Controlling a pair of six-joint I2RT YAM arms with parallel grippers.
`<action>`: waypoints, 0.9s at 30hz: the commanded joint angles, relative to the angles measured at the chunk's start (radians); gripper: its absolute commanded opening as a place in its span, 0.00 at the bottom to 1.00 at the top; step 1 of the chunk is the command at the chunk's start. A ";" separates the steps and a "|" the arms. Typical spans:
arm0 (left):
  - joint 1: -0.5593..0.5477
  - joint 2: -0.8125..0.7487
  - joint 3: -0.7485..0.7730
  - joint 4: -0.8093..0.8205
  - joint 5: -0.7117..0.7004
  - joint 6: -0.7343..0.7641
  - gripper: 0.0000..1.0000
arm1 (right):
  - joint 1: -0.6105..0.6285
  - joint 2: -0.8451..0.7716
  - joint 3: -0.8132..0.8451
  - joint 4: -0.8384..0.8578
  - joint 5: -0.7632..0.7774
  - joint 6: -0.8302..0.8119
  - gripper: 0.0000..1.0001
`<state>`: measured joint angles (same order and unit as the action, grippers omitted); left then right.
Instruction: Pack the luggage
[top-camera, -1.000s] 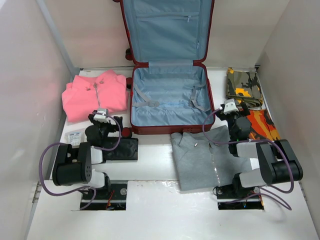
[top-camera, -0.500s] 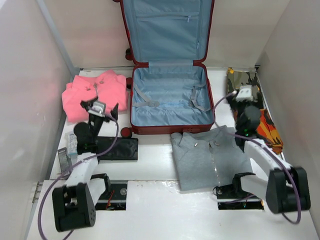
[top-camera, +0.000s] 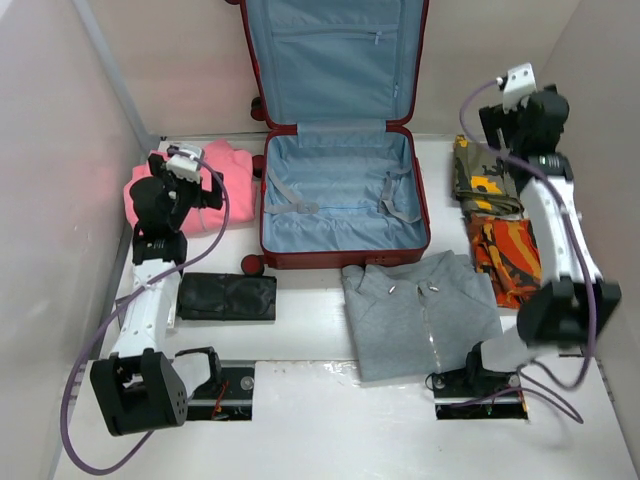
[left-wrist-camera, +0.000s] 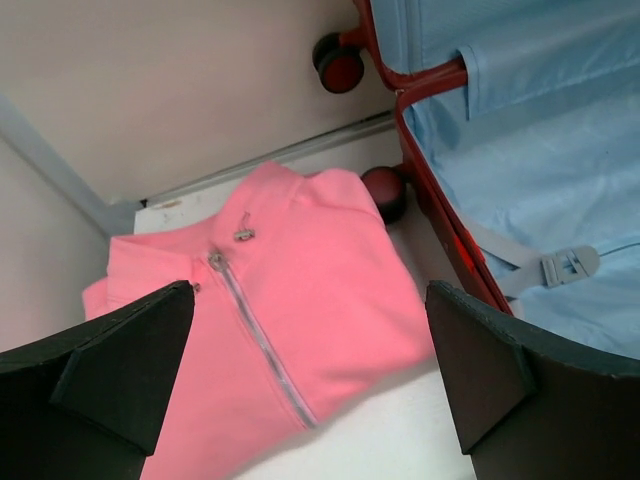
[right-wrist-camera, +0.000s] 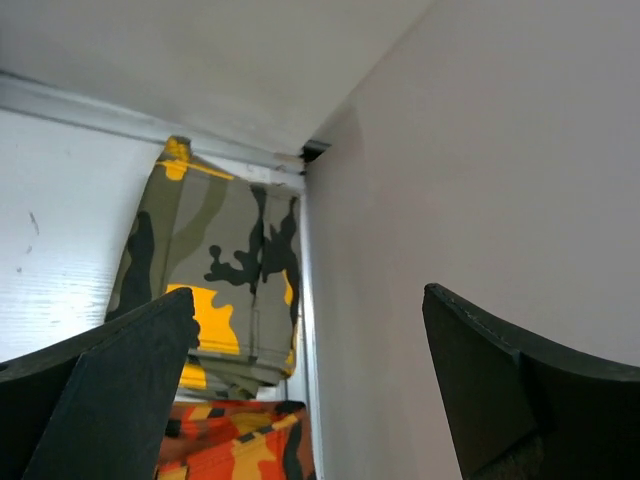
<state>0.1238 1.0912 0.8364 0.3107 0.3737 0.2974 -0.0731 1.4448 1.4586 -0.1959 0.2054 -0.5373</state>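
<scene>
With left gripper (left-wrist-camera: 310, 295) and right gripper (right-wrist-camera: 309, 290) spread empty, the folded pink zip jacket (left-wrist-camera: 290, 330) left of the dark-red hard-shell suitcase (top-camera: 340, 259) should be pinched through all layers.

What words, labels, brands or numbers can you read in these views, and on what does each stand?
No text can be read in any view.
The luggage shows no brand or tag.
The pink top, grey top, green camouflage cloth, orange camouflage cloth and black pouch show no lettering.
</scene>
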 joint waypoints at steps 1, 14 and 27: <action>-0.007 -0.024 0.007 -0.025 0.017 -0.030 1.00 | -0.045 0.234 0.265 -0.453 -0.124 0.013 1.00; -0.007 0.045 -0.003 -0.073 0.030 -0.021 1.00 | -0.034 0.666 0.606 -0.579 -0.015 0.156 1.00; -0.007 0.165 0.053 -0.091 0.085 -0.012 1.00 | -0.312 0.680 0.520 -0.430 -0.454 0.231 1.00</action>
<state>0.1196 1.2480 0.8349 0.2119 0.4240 0.2832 -0.3790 2.0937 1.9285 -0.6643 -0.1150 -0.3351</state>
